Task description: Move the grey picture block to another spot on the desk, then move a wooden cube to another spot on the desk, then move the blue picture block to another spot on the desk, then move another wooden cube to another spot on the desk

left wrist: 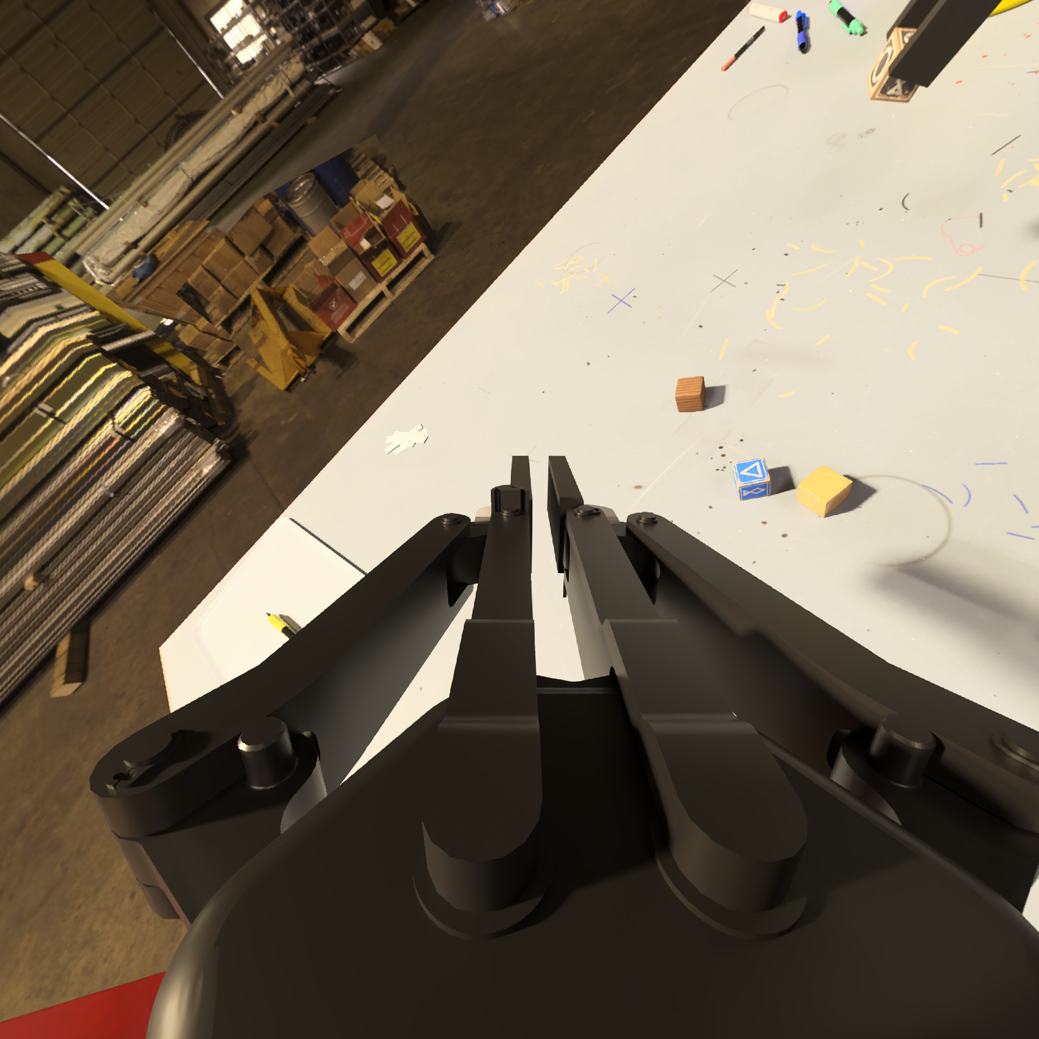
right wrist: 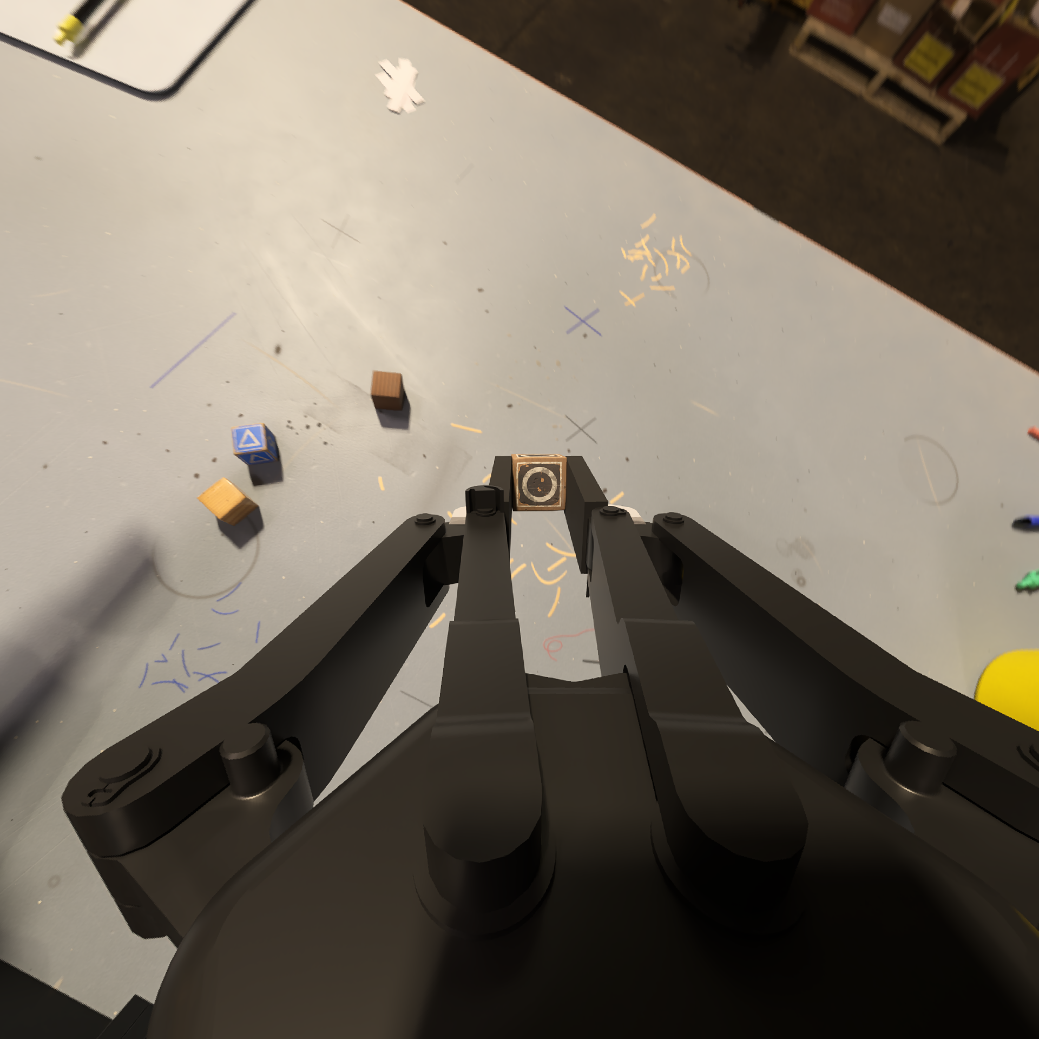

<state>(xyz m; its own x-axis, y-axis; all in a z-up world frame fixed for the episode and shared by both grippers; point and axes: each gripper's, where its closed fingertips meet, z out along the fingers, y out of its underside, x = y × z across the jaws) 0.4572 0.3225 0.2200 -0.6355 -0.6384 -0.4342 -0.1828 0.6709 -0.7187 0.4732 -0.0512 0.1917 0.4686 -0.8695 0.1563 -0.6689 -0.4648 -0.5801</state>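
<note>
My right gripper (right wrist: 538, 469) is shut on the grey picture block (right wrist: 538, 482) and holds it above the desk; the block also shows in the left wrist view (left wrist: 888, 66), at the top right, between that gripper's fingers (left wrist: 933, 39). The blue picture block (right wrist: 254, 444) stands to the left, next to a light wooden cube (right wrist: 227, 500). A brown wooden cube (right wrist: 387, 389) stands farther off. In the left wrist view the blue block (left wrist: 751, 478), the light cube (left wrist: 823, 490) and the brown cube (left wrist: 690, 393) lie to the right of my left gripper (left wrist: 538, 469), which is nearly shut and empty.
The scribbled grey desk (right wrist: 731, 393) ends at an edge toward a warehouse floor. A white board (right wrist: 157, 50) with a yellow marker (right wrist: 70, 28) lies at one corner. Several markers (left wrist: 802, 31) lie at the far end. A yellow object (right wrist: 1009, 694) sits at the right.
</note>
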